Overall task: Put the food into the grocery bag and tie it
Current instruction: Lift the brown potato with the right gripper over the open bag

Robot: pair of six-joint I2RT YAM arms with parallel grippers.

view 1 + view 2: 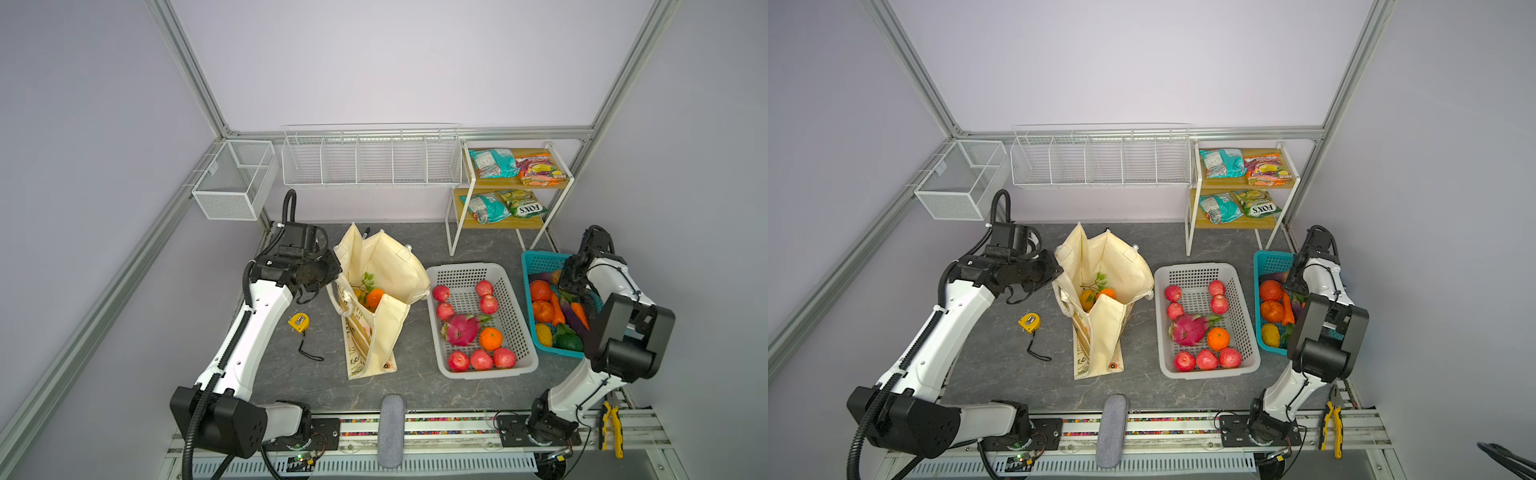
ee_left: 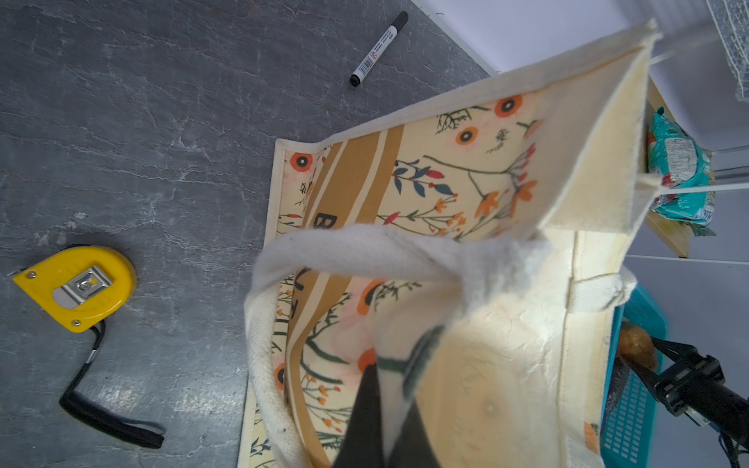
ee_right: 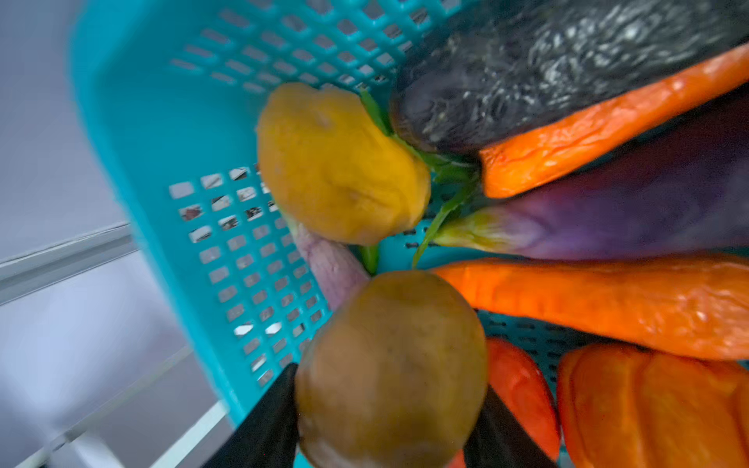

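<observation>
The left pincer (image 2: 385, 405) is clamped on the rim of the grocery bag (image 1: 374, 266), which stands open on the counter (image 1: 299, 374) with an orange (image 1: 375, 297) inside. The right pincer (image 3: 389, 405) grips a brown potato (image 3: 391, 356) inside the teal basket (image 3: 162, 121), beside carrots (image 3: 608, 300).

A robotics lab cell staged as a shop: aluminium-profile frame (image 1: 189, 62), bare lilac walls (image 1: 374, 62), robot arms (image 1: 245, 332) bolted to a rail (image 1: 449, 432), snack packets (image 1: 494, 163) on a shelf (image 1: 456, 232).
</observation>
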